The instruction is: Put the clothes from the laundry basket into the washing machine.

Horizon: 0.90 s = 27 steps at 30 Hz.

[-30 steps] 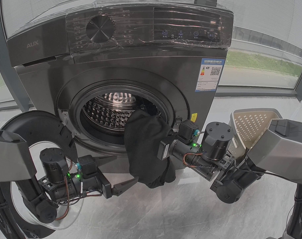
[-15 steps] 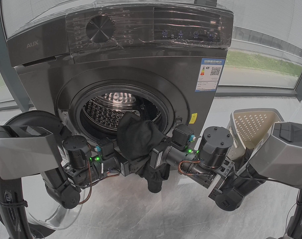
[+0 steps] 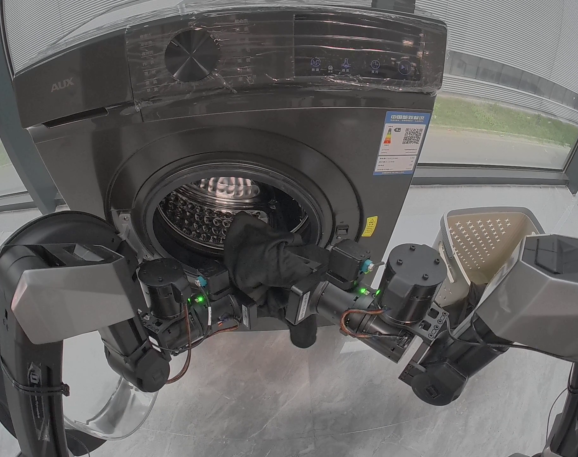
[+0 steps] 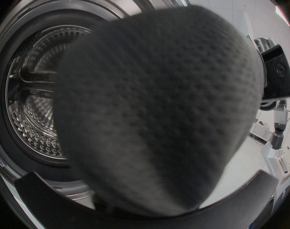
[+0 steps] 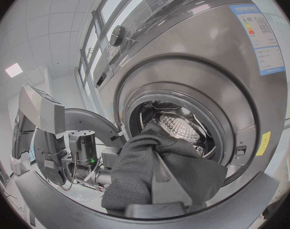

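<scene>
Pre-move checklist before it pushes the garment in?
1. Door swung clear of the opening: ok.
2. Right gripper shut on the black garment: ok.
3. Garment fully inside the drum: not ok. The bulk sits at the opening's lower rim and a tail hangs below it.
4. Left gripper supporting from under the garment: cannot tell, the cloth covers it.
5. Laundry basket emptied: cannot tell. The wall in view is bare, but the right arm hides the bottom.

This looks like a test hall, not a home: a washing machine still in plastic film, tall glass walls, polished floor tiles, office-style ceiling panels.
</scene>
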Available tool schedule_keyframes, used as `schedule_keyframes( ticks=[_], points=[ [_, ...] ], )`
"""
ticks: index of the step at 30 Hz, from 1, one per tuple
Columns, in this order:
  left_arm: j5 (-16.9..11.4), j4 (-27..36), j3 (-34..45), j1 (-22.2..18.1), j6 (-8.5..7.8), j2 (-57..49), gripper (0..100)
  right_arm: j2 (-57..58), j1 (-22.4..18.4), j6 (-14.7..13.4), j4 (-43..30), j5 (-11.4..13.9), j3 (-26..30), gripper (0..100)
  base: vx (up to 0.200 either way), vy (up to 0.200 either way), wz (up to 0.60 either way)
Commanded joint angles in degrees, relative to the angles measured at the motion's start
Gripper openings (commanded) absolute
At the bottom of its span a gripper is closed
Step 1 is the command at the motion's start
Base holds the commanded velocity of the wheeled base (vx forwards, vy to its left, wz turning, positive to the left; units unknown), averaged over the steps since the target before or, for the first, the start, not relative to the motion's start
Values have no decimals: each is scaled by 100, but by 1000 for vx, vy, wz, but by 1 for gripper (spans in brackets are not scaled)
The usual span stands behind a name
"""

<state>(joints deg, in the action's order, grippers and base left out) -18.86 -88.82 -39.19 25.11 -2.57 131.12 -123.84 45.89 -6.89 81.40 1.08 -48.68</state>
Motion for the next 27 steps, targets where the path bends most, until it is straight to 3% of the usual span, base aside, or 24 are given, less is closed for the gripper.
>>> schedule_keyframes(
  ticks=[1,6,12,13,17,22,27],
  points=[
    [93,-12,-141,-77,11,-25,0,-8,-132,-6,-45,-82,43,0,0,0,0],
    [119,-12,-9,-173,161,-377,0,-17,-273,3,-63,-267,192,0,0,0,0],
    [225,-21,61,-261,161,-509,0,-61,-220,-6,-45,-328,306,0,0,0,0],
    [225,-21,105,-261,161,-553,0,-61,-194,-6,-10,-328,315,100,0,0,0],
    [251,-30,360,-235,222,-834,0,1,-106,3,17,-328,587,100,0,0,0],
    [330,-30,1019,-261,371,-1546,0,238,-53,153,17,-205,2038,100,0,0,0],
    [339,-21,1889,-296,662,-2319,0,238,52,223,333,322,3277,100,0,0,0]
  ],
)
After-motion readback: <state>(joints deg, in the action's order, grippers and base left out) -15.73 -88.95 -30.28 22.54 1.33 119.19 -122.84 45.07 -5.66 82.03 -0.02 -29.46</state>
